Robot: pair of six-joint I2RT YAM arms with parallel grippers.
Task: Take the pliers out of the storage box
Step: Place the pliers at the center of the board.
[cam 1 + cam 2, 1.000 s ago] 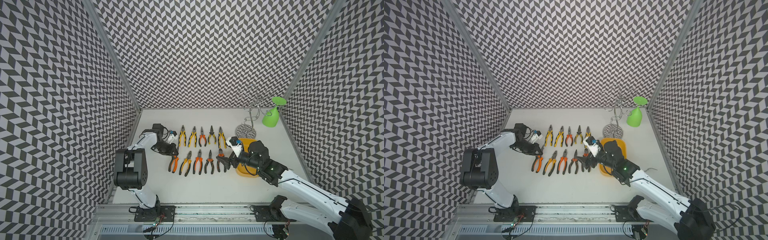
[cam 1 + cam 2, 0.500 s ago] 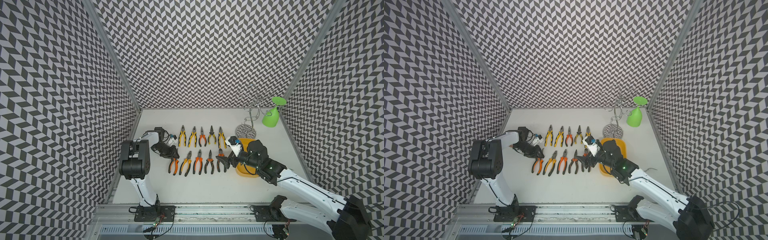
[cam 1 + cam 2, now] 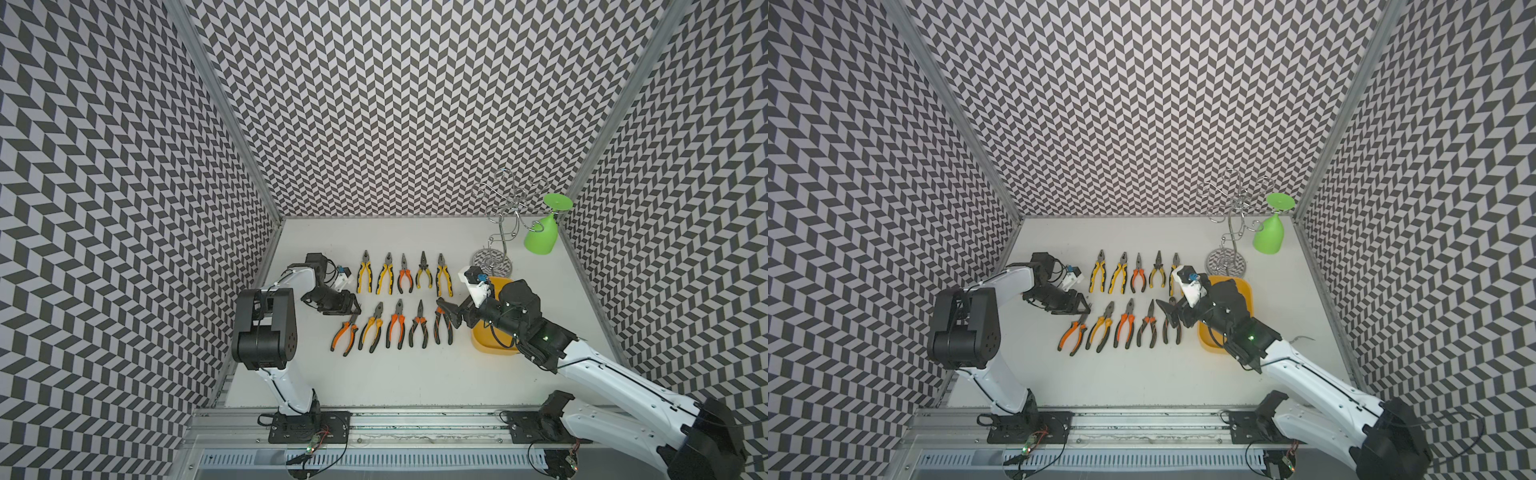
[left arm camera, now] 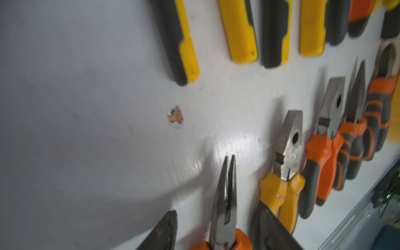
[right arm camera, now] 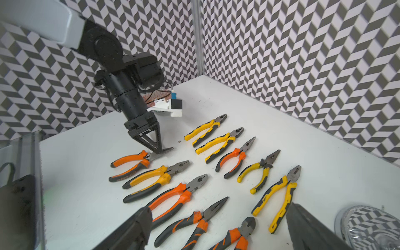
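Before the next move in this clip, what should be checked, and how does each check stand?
1. All out: ten pliers lie in two rows on the table - ok.
2. Empty storage box: the right arm covers most of its inside - cannot tell.
3. No grip by the left gripper: its jaws stand open on either side of the nose of the long-nose pliers, with gaps - ok.
4. Empty right gripper: open, nothing held - ok.
5. Sideways room for the left gripper: its fingers straddle that nose, so it should probably lift first - not ok.
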